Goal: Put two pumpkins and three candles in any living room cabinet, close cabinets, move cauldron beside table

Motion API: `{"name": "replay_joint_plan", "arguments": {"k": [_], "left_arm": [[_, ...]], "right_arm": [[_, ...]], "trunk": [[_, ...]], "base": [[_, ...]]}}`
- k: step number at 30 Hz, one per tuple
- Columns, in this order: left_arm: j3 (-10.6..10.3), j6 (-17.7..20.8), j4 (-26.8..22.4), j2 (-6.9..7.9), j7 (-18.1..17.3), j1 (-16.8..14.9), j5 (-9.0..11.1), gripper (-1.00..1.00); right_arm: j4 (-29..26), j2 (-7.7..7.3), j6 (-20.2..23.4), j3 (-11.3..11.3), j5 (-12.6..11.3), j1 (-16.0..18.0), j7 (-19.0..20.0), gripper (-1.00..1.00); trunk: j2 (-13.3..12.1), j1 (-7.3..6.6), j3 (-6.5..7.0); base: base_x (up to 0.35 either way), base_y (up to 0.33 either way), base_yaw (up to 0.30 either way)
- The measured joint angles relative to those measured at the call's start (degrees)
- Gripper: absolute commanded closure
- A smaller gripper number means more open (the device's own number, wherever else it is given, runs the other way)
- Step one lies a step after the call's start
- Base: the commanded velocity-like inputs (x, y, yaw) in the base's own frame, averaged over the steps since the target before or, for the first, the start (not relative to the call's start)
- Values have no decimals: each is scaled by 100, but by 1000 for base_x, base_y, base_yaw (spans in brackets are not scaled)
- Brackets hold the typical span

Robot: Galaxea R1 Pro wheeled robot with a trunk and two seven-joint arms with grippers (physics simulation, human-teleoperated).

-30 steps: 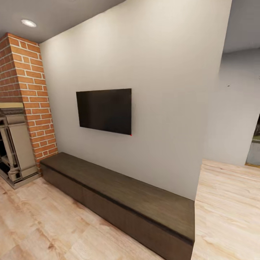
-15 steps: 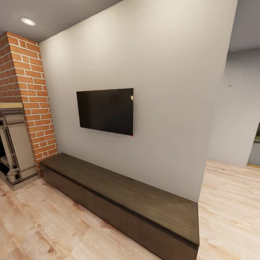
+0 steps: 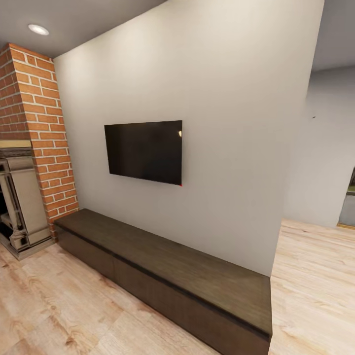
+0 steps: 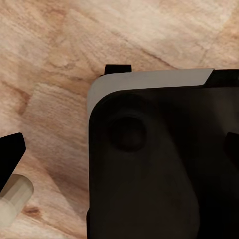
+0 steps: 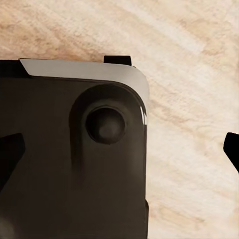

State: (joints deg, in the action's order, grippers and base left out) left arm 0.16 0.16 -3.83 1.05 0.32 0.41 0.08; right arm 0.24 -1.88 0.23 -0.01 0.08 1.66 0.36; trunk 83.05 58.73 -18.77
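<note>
A big pale wall stands in front of the robot. The light wood floor runs along below it and past the wall's end on the right. The long, low dark-brown cabinet sits on the floor tight against the wall, and its drawer fronts look shut. At the cabinet's left end is a red-brick chimney with a grey fireplace in front. A black TV hangs on the wall above the cabinet. Both wrist views look down at the robot's dark base over the floor. Black finger tips peek in at the edges, far apart, so each pincer looks spread and holds nothing.
</note>
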Motion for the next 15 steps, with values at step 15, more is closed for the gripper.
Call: {"name": "replay_joint_plan", "arguments": {"k": [15], "left_arm": [[-2,0,0,0,0,2,0,-100]], "right_arm": [[17,4,3,-7,0,-1,-24,-100]], "trunk": [[0,0,0]], "base": [[0,0,0]]}}
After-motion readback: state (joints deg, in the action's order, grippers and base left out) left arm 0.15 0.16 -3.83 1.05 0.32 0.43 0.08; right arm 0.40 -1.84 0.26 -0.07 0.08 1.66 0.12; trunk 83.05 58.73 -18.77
